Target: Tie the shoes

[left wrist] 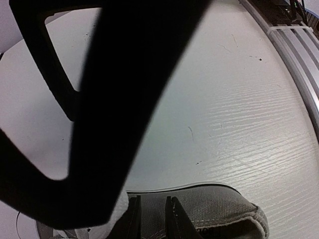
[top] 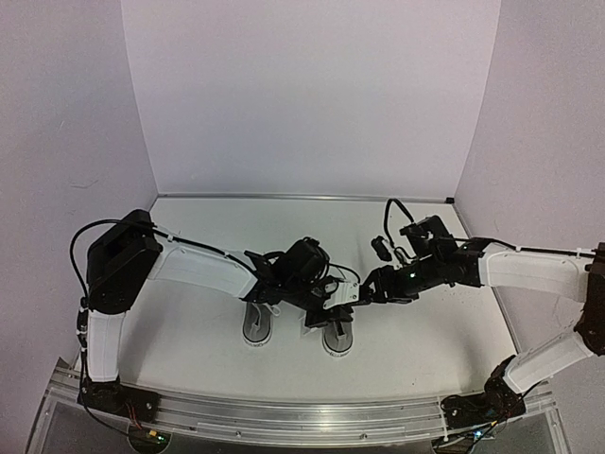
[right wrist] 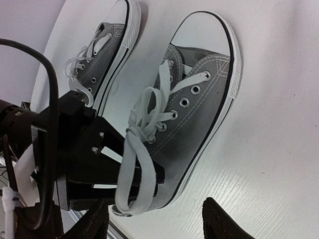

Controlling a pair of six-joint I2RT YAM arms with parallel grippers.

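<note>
Two shoes are stood side by side on the bench (top: pixel 189 364) just ahead of the arm bases, the right-hand shoe (top: pixel 337 339) beneath the left arm (top: pixel 203 270) and the other shoe (top: pixel 257 329) just beside it. From the eyelets of the right-hand shoe the lace (right wrist: pixel 137 164) is drawn out in a long slack loop toward the left jaws, which are set low over that shoe. Whether they are clamped on the lace cannot be told, since the left wrist view is largely blocked by a dark shape. The right jaws are seen apart, with nothing between them, close by the same shoe. A tied bow is visible on the other shoe, and a knot with loops on the right-hand one, so the task is judged to be at a late stage. The loop could be lost if the lace is weakly held; the light shoe could be dragged or tipped if the lace is pulled hard; and, both arms being crowded over one shoe, a knock between them is to be feared
</note>
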